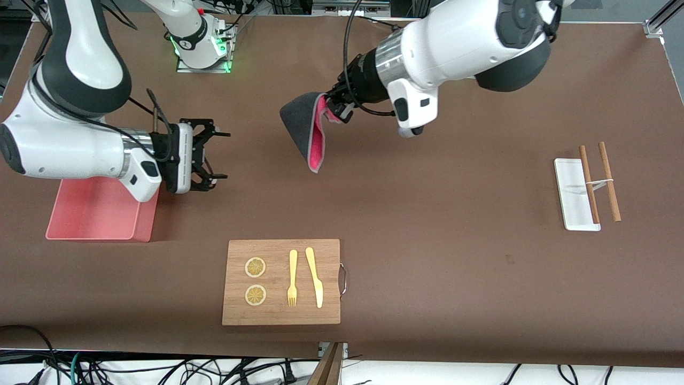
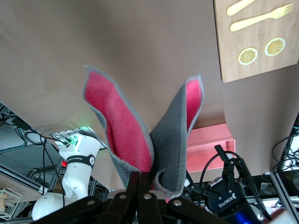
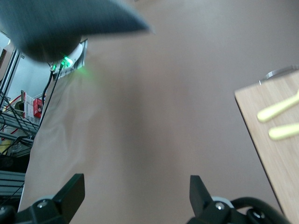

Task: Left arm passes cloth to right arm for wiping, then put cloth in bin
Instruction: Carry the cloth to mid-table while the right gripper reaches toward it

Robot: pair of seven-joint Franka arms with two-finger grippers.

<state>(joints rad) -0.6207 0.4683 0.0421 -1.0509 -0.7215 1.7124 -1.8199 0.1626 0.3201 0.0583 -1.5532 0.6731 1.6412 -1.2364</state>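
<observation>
Grey-and-pink soft cloth (image 1: 305,131) hangs clamped in my left gripper (image 1: 335,109), up over bare brown table. Handover not yet made, I judge; wiping and binning remain. My right gripper (image 1: 214,155) hovers beside the pink plastic bin (image 1: 91,214), fingers spread wide and empty, well apart from the cloth.

Two white Franka arms with black joints

Glossy white shells, dark grey joint bands, black cables along the wrists; black skeletal left pincer (image 1: 335,108) and right pincer (image 1: 218,155); a green light glows at one base.
</observation>
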